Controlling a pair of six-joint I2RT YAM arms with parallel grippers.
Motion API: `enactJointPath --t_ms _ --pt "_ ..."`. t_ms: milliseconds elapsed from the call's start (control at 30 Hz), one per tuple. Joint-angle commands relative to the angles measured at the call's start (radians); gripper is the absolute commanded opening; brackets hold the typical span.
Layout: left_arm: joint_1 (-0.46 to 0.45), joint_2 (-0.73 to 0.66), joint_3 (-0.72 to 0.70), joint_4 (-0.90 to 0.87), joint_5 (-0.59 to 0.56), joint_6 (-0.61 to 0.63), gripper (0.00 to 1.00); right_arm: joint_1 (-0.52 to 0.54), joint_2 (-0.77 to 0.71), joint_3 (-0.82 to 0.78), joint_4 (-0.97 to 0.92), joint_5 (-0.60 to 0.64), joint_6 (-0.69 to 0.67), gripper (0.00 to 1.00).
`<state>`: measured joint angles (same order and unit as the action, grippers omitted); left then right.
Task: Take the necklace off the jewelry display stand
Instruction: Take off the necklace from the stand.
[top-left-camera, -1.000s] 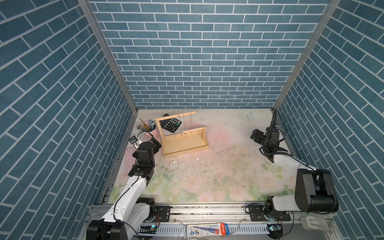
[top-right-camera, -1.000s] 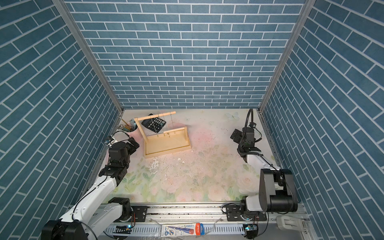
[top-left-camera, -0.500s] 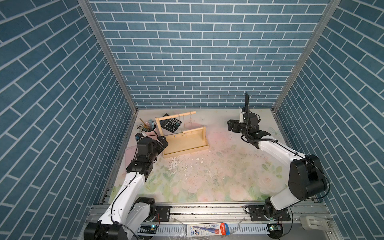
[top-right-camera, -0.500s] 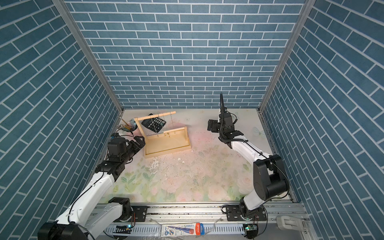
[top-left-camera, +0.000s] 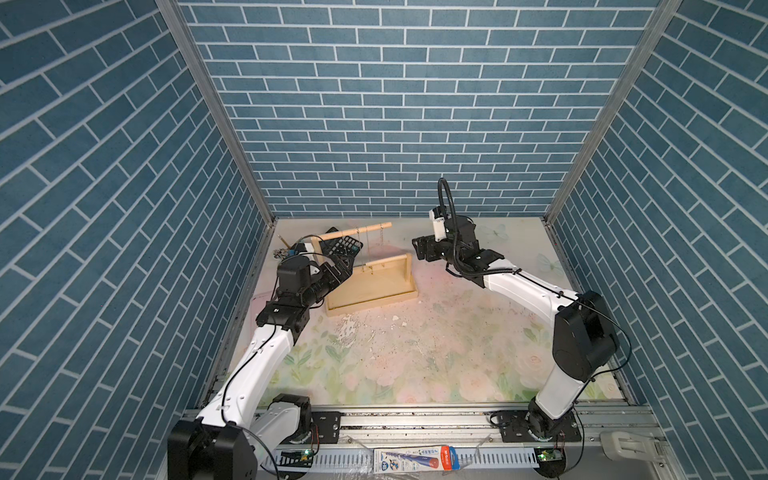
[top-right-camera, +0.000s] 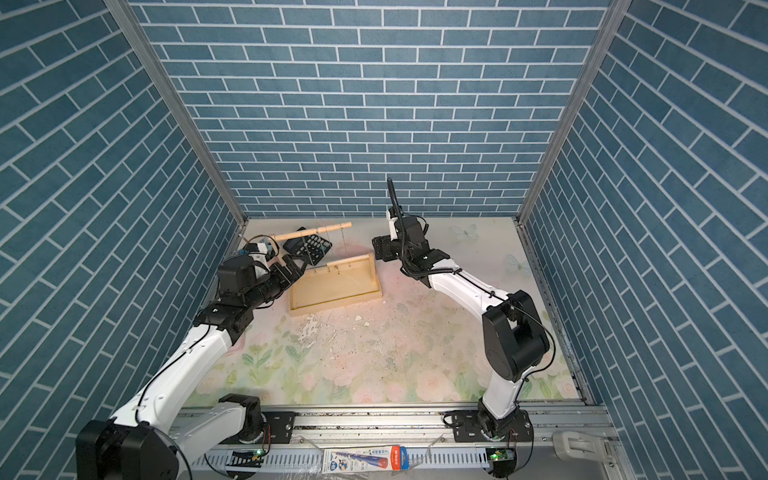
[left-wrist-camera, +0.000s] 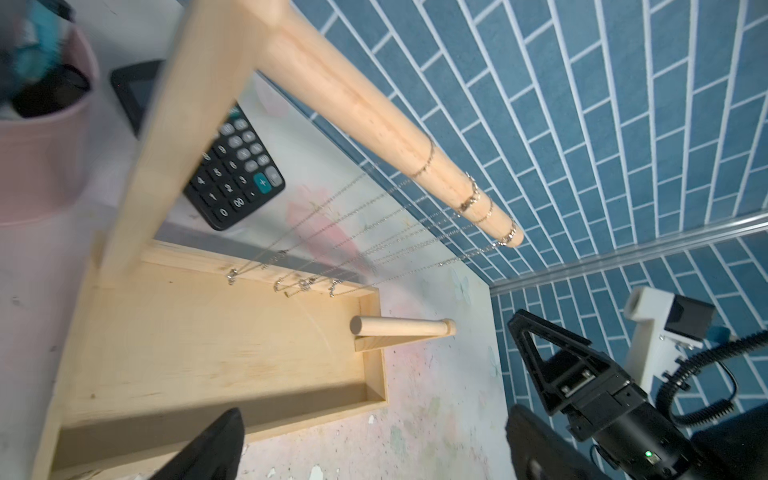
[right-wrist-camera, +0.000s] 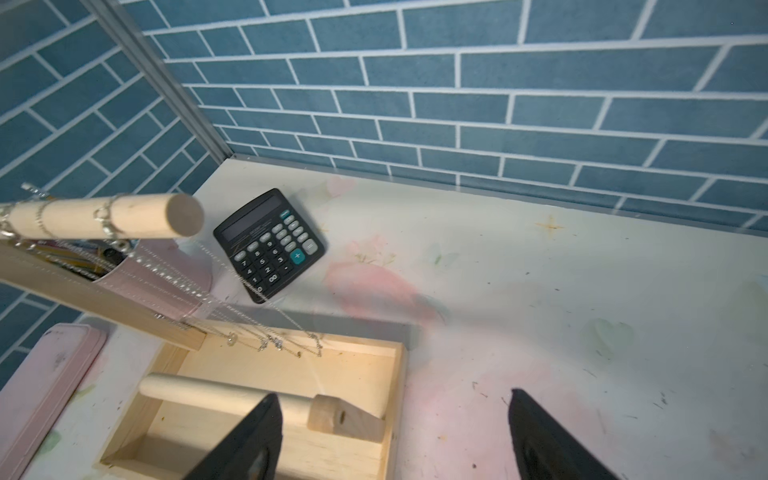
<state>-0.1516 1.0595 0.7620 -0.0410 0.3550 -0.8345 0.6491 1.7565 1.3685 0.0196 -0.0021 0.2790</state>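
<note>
The pale wooden jewelry display stand (top-left-camera: 374, 291) (top-right-camera: 336, 293) sits at the back left of the table. Several thin silver necklaces (left-wrist-camera: 469, 201) (right-wrist-camera: 108, 220) loop over the free end of its upper dowel (top-left-camera: 357, 231), and their pendants hang just above the tray. My left gripper (top-left-camera: 343, 264) (left-wrist-camera: 374, 449) is open at the stand's left end, by the tall upright, holding nothing. My right gripper (top-left-camera: 419, 249) (right-wrist-camera: 395, 440) is open just off the right end, above the short upright and lower dowel (right-wrist-camera: 216, 395), apart from the chains.
A black calculator (top-left-camera: 343, 245) (right-wrist-camera: 270, 245) lies behind the stand. A pink cup (left-wrist-camera: 37, 137) with pencils stands in the back left corner. A flat pink object (right-wrist-camera: 41, 374) lies beside the tray. White flakes (top-left-camera: 349, 328) dot the floral mat in front.
My right arm swung from the right wall across to the stand's right end. My left arm reached forward to the stand's left end. The necklaces still hang on the dowel.
</note>
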Motion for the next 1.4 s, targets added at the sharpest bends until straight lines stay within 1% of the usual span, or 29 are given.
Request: enactJointPath --t_ms 0,67,133,200,267,333,400,500,600,733,833,967,1167,1367 --pt "-0.008 0.010 0.043 0.069 0.065 0.019 0.99 0.030 0.035 0.050 0.058 -0.032 -0.031 0.83" --pt "-0.008 0.010 0.047 0.053 0.058 0.053 0.99 0.046 0.058 0.074 0.075 -0.039 -0.027 0.80" --pt "-0.008 0.016 0.038 0.071 0.063 0.051 0.99 0.057 0.085 0.101 0.089 -0.048 -0.005 0.77" --pt "-0.008 0.028 0.040 0.099 0.108 0.037 0.99 0.063 0.108 0.133 0.088 -0.065 0.023 0.77" --pt "-0.008 0.040 0.090 0.036 0.146 0.045 0.99 0.071 0.121 0.160 0.079 -0.070 0.034 0.75" --pt "-0.008 0.053 0.180 -0.102 0.145 0.115 0.99 0.081 0.127 0.163 0.096 -0.065 0.038 0.73" --pt "-0.008 0.058 0.218 -0.136 0.144 0.145 0.99 0.087 0.140 0.164 0.126 -0.068 0.049 0.71" --pt "-0.008 0.055 0.176 -0.042 0.201 0.134 0.99 0.100 0.172 0.195 0.129 -0.078 0.055 0.69" --pt "-0.005 0.065 0.140 0.019 0.232 0.124 0.99 0.115 0.181 0.202 0.138 -0.057 0.046 0.67" --pt "0.028 0.081 0.119 0.080 0.293 0.065 0.99 0.120 0.194 0.213 0.158 -0.065 0.052 0.65" --pt "0.044 0.076 0.110 0.085 0.299 0.060 0.99 0.127 0.215 0.246 0.139 -0.063 0.048 0.61" --pt "0.046 0.065 0.097 0.083 0.293 0.061 0.99 0.133 0.235 0.267 0.139 -0.057 0.046 0.57" --pt "0.046 0.072 0.099 0.079 0.297 0.057 0.99 0.137 0.260 0.306 0.117 -0.020 0.039 0.49" --pt "0.046 0.069 0.099 0.070 0.289 0.061 0.99 0.136 0.272 0.316 0.113 -0.013 0.037 0.41"
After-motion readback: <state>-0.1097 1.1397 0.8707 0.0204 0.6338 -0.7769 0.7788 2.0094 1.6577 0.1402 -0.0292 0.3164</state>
